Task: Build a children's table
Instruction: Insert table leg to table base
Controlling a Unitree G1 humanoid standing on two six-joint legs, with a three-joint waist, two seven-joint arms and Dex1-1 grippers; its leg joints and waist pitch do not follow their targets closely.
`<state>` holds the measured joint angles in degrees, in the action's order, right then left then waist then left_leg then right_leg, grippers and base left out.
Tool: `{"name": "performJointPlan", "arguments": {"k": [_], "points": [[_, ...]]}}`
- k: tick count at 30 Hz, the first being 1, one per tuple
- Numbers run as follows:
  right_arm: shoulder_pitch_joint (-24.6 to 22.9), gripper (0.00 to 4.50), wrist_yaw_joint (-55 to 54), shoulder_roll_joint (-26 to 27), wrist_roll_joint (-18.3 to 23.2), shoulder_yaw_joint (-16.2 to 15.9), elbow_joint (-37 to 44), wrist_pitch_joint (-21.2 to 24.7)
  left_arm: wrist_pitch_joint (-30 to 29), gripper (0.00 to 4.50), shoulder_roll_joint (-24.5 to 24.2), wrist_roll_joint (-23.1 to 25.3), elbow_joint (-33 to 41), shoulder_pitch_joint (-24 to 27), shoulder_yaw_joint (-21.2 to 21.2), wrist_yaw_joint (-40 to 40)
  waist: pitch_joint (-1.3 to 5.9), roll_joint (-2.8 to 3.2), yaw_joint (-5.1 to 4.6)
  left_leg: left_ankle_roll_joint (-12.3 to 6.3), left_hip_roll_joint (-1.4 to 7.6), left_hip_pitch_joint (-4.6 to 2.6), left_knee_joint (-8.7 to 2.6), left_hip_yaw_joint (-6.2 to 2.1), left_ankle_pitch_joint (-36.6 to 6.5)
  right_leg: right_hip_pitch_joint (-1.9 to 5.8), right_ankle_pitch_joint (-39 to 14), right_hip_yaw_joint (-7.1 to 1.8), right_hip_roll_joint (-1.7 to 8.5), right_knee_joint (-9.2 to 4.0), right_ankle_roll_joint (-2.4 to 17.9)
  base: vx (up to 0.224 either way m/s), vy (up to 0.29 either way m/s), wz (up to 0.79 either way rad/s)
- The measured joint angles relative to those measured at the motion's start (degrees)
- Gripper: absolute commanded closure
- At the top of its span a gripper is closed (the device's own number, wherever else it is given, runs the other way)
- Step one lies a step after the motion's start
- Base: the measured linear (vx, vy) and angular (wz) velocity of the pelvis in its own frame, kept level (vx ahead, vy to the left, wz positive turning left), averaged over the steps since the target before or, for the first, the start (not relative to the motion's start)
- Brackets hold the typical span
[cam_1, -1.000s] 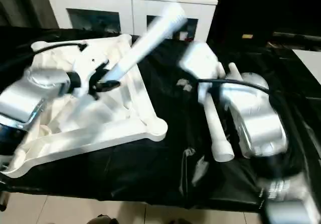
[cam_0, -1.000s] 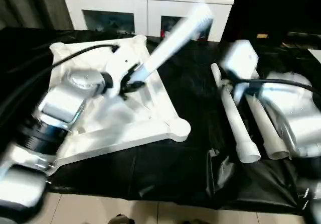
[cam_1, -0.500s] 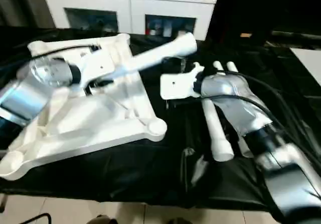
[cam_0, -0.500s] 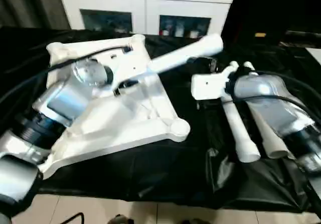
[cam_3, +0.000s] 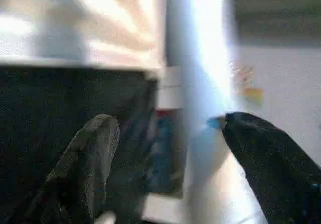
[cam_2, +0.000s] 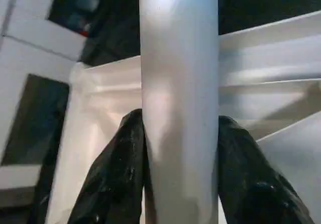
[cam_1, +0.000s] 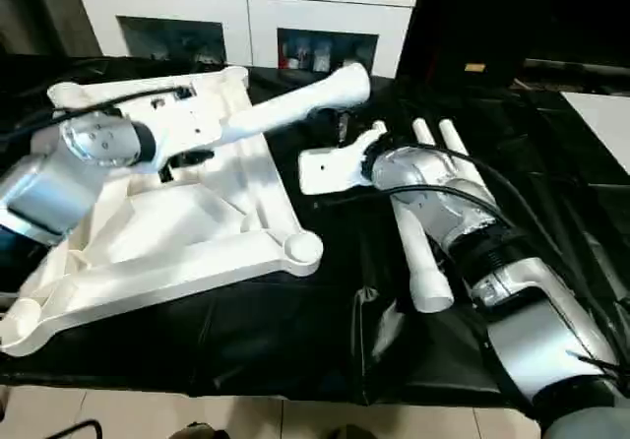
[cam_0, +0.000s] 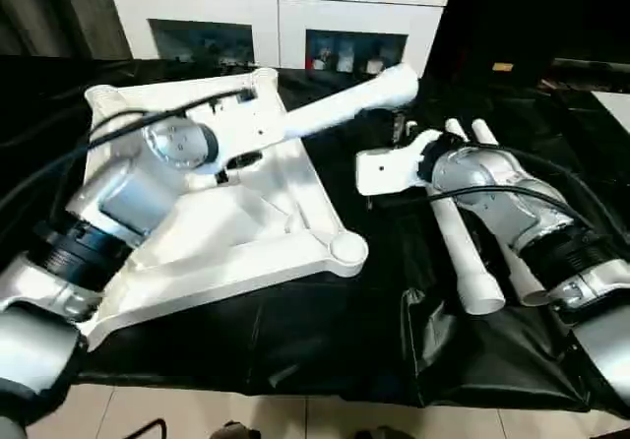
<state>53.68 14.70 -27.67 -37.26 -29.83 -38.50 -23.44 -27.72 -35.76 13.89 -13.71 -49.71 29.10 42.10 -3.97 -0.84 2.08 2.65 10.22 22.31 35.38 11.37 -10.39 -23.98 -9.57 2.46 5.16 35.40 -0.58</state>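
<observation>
Gripping one white leg [cam_0: 340,112] near its narrow end, the left gripper [cam_0: 234,159] hangs over the upturned tabletop [cam_0: 217,232]; in the left wrist view its black fingers [cam_2: 114,184] press on both sides of the tube; the leg's long axis runs from the gripper up and toward the right, its wider end raised off the black table cover [cam_0: 325,331] and pointing toward the right gripper and the white cabinet [cam_0: 276,16] behind; the tabletop lies ribbed side up, one round corner socket [cam_0: 347,249] nearest the middle of the table; further right, the right gripper [cam_1: 340,124] stands with its fingers [cam_3: 85,158] spread wide, holding nothing, just beside the leg's raised end; below its forearm, spare legs [cam_0: 463,232] lie flat side by side, their long axes running from the far side toward the table's near edge.
</observation>
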Motion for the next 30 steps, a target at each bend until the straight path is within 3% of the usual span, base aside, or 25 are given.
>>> {"name": "performJointPlan", "arguments": {"k": [7,18,20,23,24,30], "points": [[2.17,0.62,-3.18,-0.39,-1.25,0.46,-2.34,-1.12,2.11,2.84,-0.01,2.27,-2.16,0.41,0.46,-0.67,0.00,-0.01,-0.03,0.00,0.01,0.00,0.07,-0.02,0.00,0.02,0.00,0.01,0.00,0.05,0.00,0.000,0.000,0.00],[4.19,0.62,-4.28,2.13,-5.81,-3.32,-13.76,-0.53,3.03,2.84,-0.46,4.56,3.89,1.89,0.50,0.95,-0.01,0.00,-0.42,-0.05,0.04,0.06,0.20,-0.02,-0.03,-0.06,0.00,0.01,0.00,0.20,0.01,0.000,0.000,0.00],[4.94,0.97,-4.48,2.50,-6.15,-3.34,-14.66,-0.36,2.82,2.84,-0.58,4.78,5.27,1.96,0.50,1.37,-0.01,-0.06,-0.34,-0.04,0.06,0.03,0.21,-0.02,-0.03,-0.05,0.00,0.02,0.00,0.23,0.01,0.000,0.000,0.00],[5.57,1.11,-5.05,3.39,-6.23,-3.35,-16.98,-0.52,2.75,2.84,-0.57,5.29,6.13,2.61,0.63,1.54,-0.01,-0.06,-0.32,-0.04,0.06,0.01,0.29,-0.02,-0.03,-0.03,0.00,0.00,0.00,0.30,0.01,0.000,0.000,0.00],[5.57,1.37,-5.08,3.59,-6.24,-3.38,-17.54,-0.59,2.76,2.84,-0.57,5.46,6.13,2.98,0.68,1.54,-0.01,-0.06,-0.32,-0.04,0.06,0.03,0.33,-0.02,-0.03,-0.04,0.00,-0.01,0.00,0.33,0.01,0.000,0.000,0.00],[5.66,1.81,-5.29,4.19,-6.22,-3.82,-20.31,-0.80,2.73,2.84,-0.97,6.31,6.36,4.32,0.72,2.39,-0.03,-0.08,-0.17,-0.04,0.06,0.05,0.38,-0.04,-0.03,-0.06,0.00,-0.01,0.01,0.41,0.01,0.000,0.000,0.00]]}}
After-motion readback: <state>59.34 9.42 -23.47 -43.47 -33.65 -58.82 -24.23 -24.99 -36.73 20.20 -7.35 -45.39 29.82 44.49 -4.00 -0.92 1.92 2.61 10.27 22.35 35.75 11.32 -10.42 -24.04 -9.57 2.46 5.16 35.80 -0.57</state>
